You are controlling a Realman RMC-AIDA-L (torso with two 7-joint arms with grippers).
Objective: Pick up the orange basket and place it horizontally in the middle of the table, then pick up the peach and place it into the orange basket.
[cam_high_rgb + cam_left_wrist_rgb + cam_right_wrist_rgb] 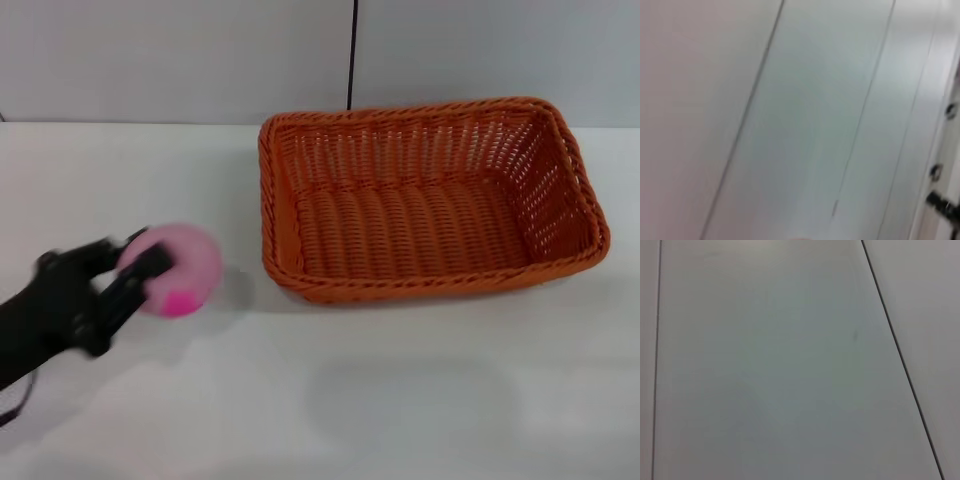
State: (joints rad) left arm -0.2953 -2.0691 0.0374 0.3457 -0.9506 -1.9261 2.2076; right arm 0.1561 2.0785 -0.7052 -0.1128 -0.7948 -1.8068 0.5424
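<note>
No writing, label, brand, number or sign can be read anywhere here, from any of the three views.

Pale wall [180,55] with dark seam [352,50]

One orange basket [430,200] stands on the bench [400,400] — a single one, with nothing counted inside it. One peach [178,270] — pale pink with one magenta spot. One claw [135,275] shows in the head view, the left one. One bench carries the basket.
</note>
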